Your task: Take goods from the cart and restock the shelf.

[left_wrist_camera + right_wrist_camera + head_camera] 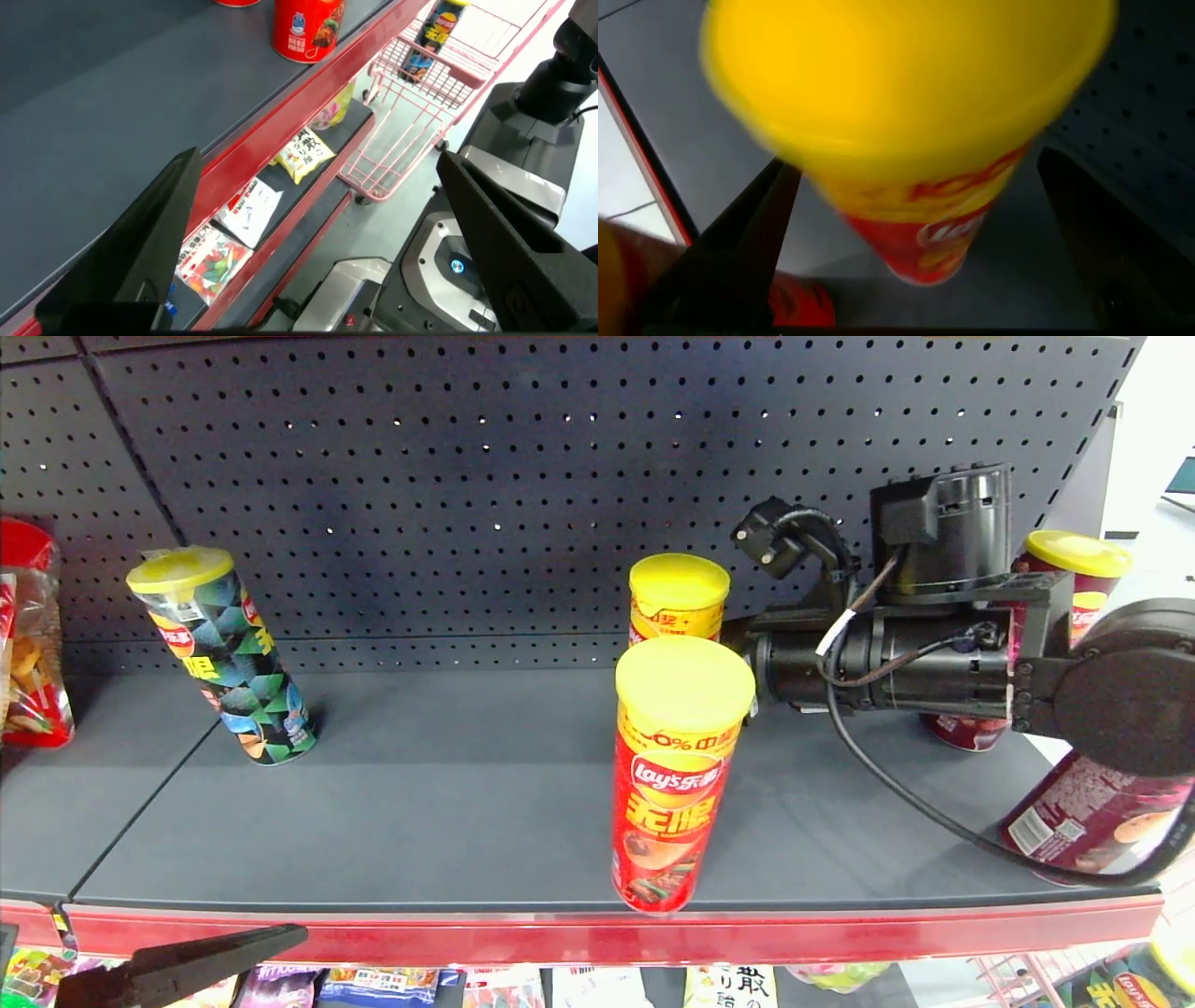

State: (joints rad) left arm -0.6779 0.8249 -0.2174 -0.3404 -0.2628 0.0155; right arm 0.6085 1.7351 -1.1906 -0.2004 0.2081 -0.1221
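The right claw (910,161) stands apart, its fingers astride the rear red can (679,595); that can is upright on the shelf (448,803), just behind the front red can (680,775); this looks like the setting-down step; next comes a straight pull-back, brushing neither can. The left claw (318,159) hangs spread below the shelf edge, away from the cart (411,140).

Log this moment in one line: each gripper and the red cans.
right gripper: open, around rear red can | left gripper: open, empty, below shelf edge | front red can: upright near edge
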